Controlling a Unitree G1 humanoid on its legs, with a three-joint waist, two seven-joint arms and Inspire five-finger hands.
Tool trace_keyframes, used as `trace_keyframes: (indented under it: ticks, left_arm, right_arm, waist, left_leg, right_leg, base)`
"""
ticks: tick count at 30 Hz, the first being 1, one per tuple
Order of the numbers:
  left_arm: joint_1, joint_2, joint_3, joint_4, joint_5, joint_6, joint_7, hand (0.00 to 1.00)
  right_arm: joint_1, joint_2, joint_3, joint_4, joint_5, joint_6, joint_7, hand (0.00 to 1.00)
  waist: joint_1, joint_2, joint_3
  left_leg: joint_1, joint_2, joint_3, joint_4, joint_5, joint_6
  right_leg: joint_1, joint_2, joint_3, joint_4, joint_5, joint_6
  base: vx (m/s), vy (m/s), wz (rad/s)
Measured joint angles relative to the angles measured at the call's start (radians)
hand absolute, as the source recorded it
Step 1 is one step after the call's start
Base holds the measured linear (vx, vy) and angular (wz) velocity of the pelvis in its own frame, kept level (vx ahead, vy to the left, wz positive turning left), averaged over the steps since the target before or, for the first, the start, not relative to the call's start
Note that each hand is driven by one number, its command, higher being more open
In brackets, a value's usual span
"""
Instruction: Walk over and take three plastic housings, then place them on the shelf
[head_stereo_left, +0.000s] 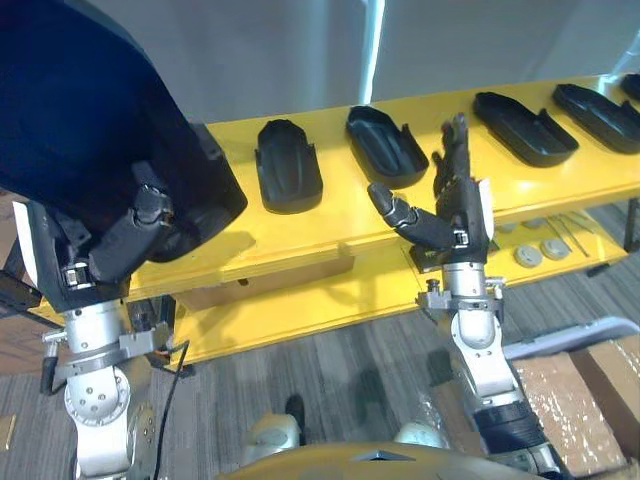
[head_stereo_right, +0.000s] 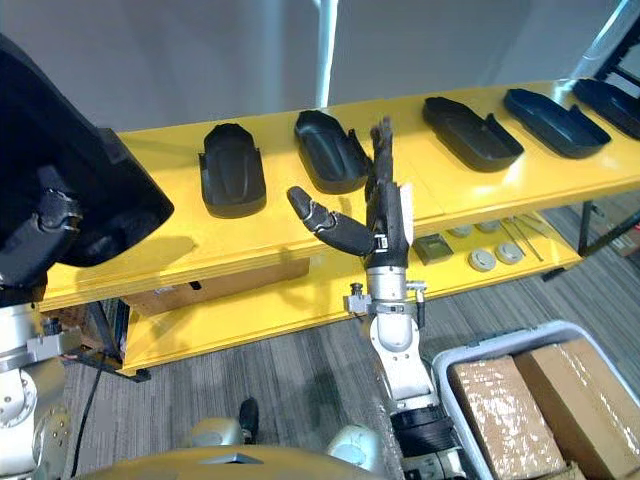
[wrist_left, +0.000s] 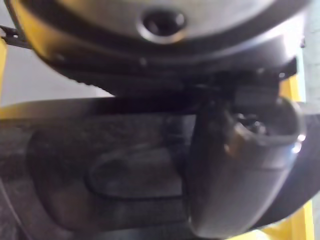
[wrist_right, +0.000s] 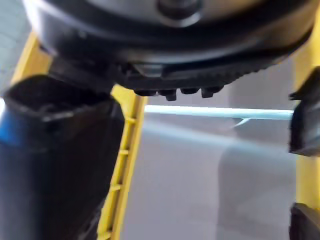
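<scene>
While the yellow shelf stretched across the head views with its lower board beneath, a pale bin stood on the grey floor at the right. The bin held two brown boxes wrapped in clear film.

Close to the camera at the left, the held housing, black and broad, hung above the shelf's left end. The left hand had its thumb and fingers curled round the housing's lower edge, and the left wrist view showed that thumb pressed on the dark shell.

On the top board lay the leftmost shelf housing, the second shelf housing, the third shelf housing and the fourth shelf housing, spaced apart in a row.

The right hand stood raised in front of the shelf, fingers straight and upright, thumb spread out to the left, holding nothing. Its fingertips showed just beside the second shelf housing; whether they touched it could not be told.

Small grey discs lay on the lower board at the right.
</scene>
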Motion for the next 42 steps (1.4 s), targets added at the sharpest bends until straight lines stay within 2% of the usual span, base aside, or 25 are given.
trace_keyframes:
  ticks: [1, 2, 4, 6, 13, 15, 16, 17, 18, 20, 22, 24, 26, 27, 28, 30, 31, 33, 34, 35, 36, 38, 39, 41, 42]
  left_arm:
    - [-0.002, 0.01, -0.001, 0.016, 0.0, 0.0, 0.006, 0.0]
    - [0.0, -0.003, -0.007, 0.031, 0.0, 0.001, 0.006, 0.0]
    - [0.039, -0.031, -0.009, 0.039, -0.003, 0.005, -0.008, 0.0]
    - [0.043, -0.045, -0.009, 0.035, -0.003, 0.006, -0.037, 0.0]
    - [0.126, -0.121, -0.03, -0.012, -0.053, 0.007, -0.102, 0.0]
    - [0.124, -0.137, -0.058, -0.012, -0.058, 0.008, -0.101, 0.0]
    - [0.123, -0.137, -0.083, -0.011, -0.058, 0.009, -0.102, 0.0]
    - [0.118, -0.137, -0.116, -0.01, -0.058, 0.009, -0.104, 0.0]
    - [0.117, -0.137, -0.131, -0.01, -0.057, 0.009, -0.104, 0.0]
    - [0.11, -0.134, -0.17, 0.001, -0.053, 0.009, -0.109, 0.0]
    - [0.11, -0.144, -0.173, 0.039, -0.052, 0.009, -0.104, 0.0]
    - [0.115, -0.156, -0.173, 0.068, -0.051, 0.01, -0.09, 0.0]
    - [0.12, -0.164, -0.178, 0.075, -0.049, 0.009, -0.08, 0.0]
    - [0.127, -0.164, -0.181, 0.075, -0.045, 0.009, -0.078, 0.0]
    - [0.125, -0.159, -0.181, 0.076, -0.045, 0.009, -0.084, 0.0]
    - [0.121, -0.144, -0.178, 0.073, -0.046, 0.009, -0.094, 0.0]
    - [0.118, -0.126, -0.172, 0.072, -0.048, 0.01, -0.105, 0.0]
    - [0.108, -0.071, -0.167, 0.072, -0.052, 0.022, -0.142, 0.0]
    - [0.105, -0.053, -0.167, 0.072, -0.051, 0.033, -0.155, 0.0]
    - [0.102, -0.029, -0.164, 0.072, -0.051, 0.042, -0.169, 0.0]
    - [0.1, -0.024, -0.163, 0.072, -0.051, 0.043, -0.172, 0.0]
    - [0.066, -0.001, -0.159, 0.073, -0.093, 0.059, -0.203, 0.0]
    - [0.061, -0.001, -0.159, 0.073, -0.097, 0.059, -0.205, 0.0]
    - [0.036, -0.013, -0.164, 0.073, -0.131, 0.069, -0.203, 0.0]
    - [0.036, -0.017, -0.165, 0.073, -0.131, 0.07, -0.202, 0.0]
  right_arm:
    - [-0.018, -0.022, -0.016, -0.034, 0.001, -0.019, -0.004, 1.0]
    - [-0.031, -0.038, -0.028, -0.04, 0.001, -0.029, -0.004, 1.0]
    - [-0.122, -0.092, -0.069, -0.039, 0.009, -0.037, -0.005, 1.0]
    - [-0.161, -0.106, -0.109, -0.038, 0.041, -0.037, -0.001, 1.0]
    - [-0.116, -0.017, -0.134, -0.039, 0.081, -0.036, 0.031, 1.0]
    - [-0.065, -0.006, -0.134, -0.039, 0.082, -0.03, 0.047, 1.0]
    - [-0.023, -0.001, -0.142, -0.05, 0.091, -0.023, 0.062, 1.0]
    - [0.023, -0.002, -0.154, -0.071, 0.12, -0.021, 0.079, 1.0]
    - [0.035, -0.002, -0.162, -0.074, 0.132, -0.022, 0.087, 1.0]
    - [0.056, 0.007, -0.189, -0.074, 0.17, -0.021, 0.109, 1.0]
    - [0.063, 0.015, -0.203, -0.074, 0.183, -0.021, 0.127, 1.0]
    - [0.065, 0.026, -0.201, -0.074, 0.224, -0.021, 0.14, 1.0]
    - [0.063, 0.038, -0.19, -0.073, 0.253, -0.025, 0.13, 1.0]
    - [0.062, 0.048, -0.186, -0.073, 0.269, -0.032, 0.122, 1.0]
    - [0.063, 0.072, -0.18, -0.069, 0.279, -0.043, 0.105, 1.0]
    - [0.063, 0.104, -0.175, -0.069, 0.276, -0.056, 0.075, 1.0]
    - [0.065, 0.109, -0.163, -0.069, 0.276, -0.063, 0.061, 1.0]
    - [0.079, 0.111, -0.152, -0.065, 0.269, -0.066, 0.048, 1.0]
    - [0.085, 0.113, -0.151, -0.062, 0.245, -0.066, 0.034, 1.0]
    - [0.089, 0.114, -0.141, -0.055, 0.212, -0.065, 0.026, 1.0]
    - [0.09, 0.114, -0.14, -0.055, 0.207, -0.065, 0.026, 1.0]
    - [0.102, 0.116, -0.135, -0.055, 0.198, -0.064, 0.048, 1.0]
    - [0.102, 0.116, -0.134, -0.055, 0.198, -0.063, 0.049, 1.0]
    - [0.103, 0.12, -0.116, -0.059, 0.177, -0.046, 0.048, 1.0]
    - [0.104, 0.12, -0.112, -0.061, 0.177, -0.044, 0.048, 1.0]
  waist:
    - [-0.002, -0.037, -0.018]
    - [-0.009, -0.024, -0.021]
    - [0.025, 0.042, -0.051]
    - [0.043, 0.061, -0.062]
    - [0.046, 0.062, -0.064]
    - [0.037, 0.057, -0.063]
    - [0.02, 0.05, -0.065]
    - [-0.008, 0.05, -0.069]
    - [-0.019, 0.052, -0.071]
    - [-0.034, 0.038, -0.072]
    - [-0.043, 0.039, -0.07]
    - [-0.034, 0.035, -0.066]
    - [-0.017, 0.041, -0.066]
    - [-0.018, 0.058, -0.074]
    - [-0.02, 0.051, -0.073]
    - [-0.039, 0.04, -0.072]
    - [-0.047, 0.029, -0.065]
    - [-0.047, 0.014, -0.054]
    - [-0.045, 0.016, -0.053]
    - [-0.041, 0.024, -0.048]
    - [-0.041, 0.027, -0.045]
    - [-0.046, 0.036, -0.038]
    - [-0.046, 0.036, -0.038]
    - [-0.047, 0.033, -0.038]
    - [-0.048, 0.031, -0.039]
  left_leg:
    - [0.0, -0.027, -0.031, -0.002, -0.002, -0.02]
    - [0.004, -0.026, -0.054, -0.002, 0.001, -0.036]
    - [-0.002, 0.031, -0.065, -0.001, -0.008, -0.065]
    - [-0.002, 0.058, -0.067, -0.006, -0.011, -0.081]
    - [-0.001, 0.076, -0.009, 0.0, -0.03, -0.088]
    - [-0.016, 0.084, 0.082, 0.025, -0.06, -0.032]
    - [-0.022, 0.118, 0.217, 0.059, -0.085, 0.012]
    - [-0.031, 0.151, 0.327, 0.086, -0.077, 0.033]
    - [-0.042, 0.154, 0.345, 0.098, -0.067, 0.045]
    - [-0.092, 0.111, 0.352, 0.146, -0.005, 0.03]
    - [-0.12, 0.084, 0.342, 0.189, 0.003, 0.032]
    - [-0.125, 0.061, 0.321, 0.214, 0.012, 0.026]
    - [-0.121, 0.085, 0.314, 0.291, -0.077, 0.015]
    - [-0.103, 0.09, 0.31, 0.3, -0.134, -0.029]
    - [-0.084, 0.068, 0.331, 0.296, -0.169, -0.024]
    - [-0.075, 0.025, 0.344, 0.29, -0.194, -0.005]
    - [-0.072, 0.006, 0.348, 0.287, -0.202, 0.008]
    - [-0.069, -0.02, 0.35, 0.278, -0.208, 0.036]
    - [-0.061, -0.025, 0.354, 0.259, -0.2, 0.043]
    - [-0.038, -0.029, 0.361, 0.217, -0.179, 0.057]
    - [-0.034, -0.028, 0.361, 0.209, -0.173, 0.065]
    - [0.001, -0.024, 0.342, 0.134, -0.139, 0.075]
    - [0.005, -0.024, 0.341, 0.126, -0.135, 0.074]
    - [0.025, -0.026, 0.341, 0.088, -0.115, 0.066]
    - [0.022, -0.027, 0.34, 0.091, -0.116, 0.065]
  right_leg:
    - [0.009, -0.003, 0.013, -0.063, 0.1, 0.01]
    - [0.027, 0.001, -0.004, -0.068, 0.107, 0.032]
    - [0.084, 0.068, -0.053, -0.172, 0.138, 0.012]
    - [0.121, 0.103, -0.079, -0.229, 0.148, 0.002]
    - [0.16, 0.125, -0.09, -0.291, 0.151, -0.001]
    - [0.18, 0.112, -0.116, -0.294, 0.151, -0.001]
    - [0.195, 0.099, -0.148, -0.294, 0.151, -0.001]
    - [0.21, 0.085, -0.185, -0.289, 0.15, 0.001]
    - [0.21, 0.077, -0.199, -0.281, 0.148, 0.001]
    - [0.185, 0.019, -0.21, -0.237, 0.114, 0.014]
    - [0.186, -0.027, -0.232, -0.209, 0.102, 0.041]
    - [0.185, -0.067, -0.23, -0.185, 0.102, 0.05]
    - [0.171, -0.089, -0.205, -0.138, 0.078, 0.071]
    - [0.161, -0.099, -0.185, -0.109, 0.063, 0.088]
    - [0.163, -0.13, -0.171, -0.09, 0.058, 0.098]
    - [0.179, -0.167, -0.176, -0.093, 0.061, 0.097]
    - [0.183, -0.184, -0.177, -0.095, 0.077, 0.083]
    - [0.176, -0.206, -0.182, -0.087, 0.15, 0.072]
    - [0.158, -0.212, -0.181, -0.066, 0.177, 0.054]
    - [0.121, -0.214, -0.173, -0.01, 0.202, 0.018]
    - [0.112, -0.21, -0.17, 0.004, 0.198, 0.016]
    - [0.081, -0.11, -0.127, 0.053, 0.113, 0.025]
    - [0.08, -0.096, -0.127, 0.049, 0.101, 0.022]
    - [0.084, 0.022, -0.126, -0.073, 0.067, -0.014]
    - [0.087, 0.03, -0.127, -0.093, 0.067, -0.015]
  base:
    - [0.2, -0.266, 1.1]
    - [0.23, -0.263, 0.79]
    - [0.22, -0.198, 0.28]
    - [0.21, -0.184, 0.26]
    - [0.09, -0.053, 0.05]
    - [0.01, 0.031, 0.33]
    - [0.04, 0.053, 0.89]
    - [0.04, 0.053, 0.99]
    - [0.06, 0.144, 0.94]
    - [0.02, 0.19, 0.71]
    - [-0.03, 0.127, 0.53]
    - [-0.04, 0.123, 0.06]
    - [-0.05, 0.155, -0.25]
    - [-0.05, 0.237, -0.3]
    - [-0.04, 0.31, -0.24]
    - [0.0, 0.271, -0.03]
    - [0.03, 0.248, 0.06]
    - [0.02, 0.247, 0.05]
    - [0.04, 0.212, -0.05]
    - [0.04, 0.13, -0.09]
    - [0.06, 0.118, -0.03]
    - [0.06, 0.05, 0.15]
    - [0.06, 0.012, 0.1]
    - [0.05, -0.049, 0.02]
    - [0.07, -0.086, 0.1]
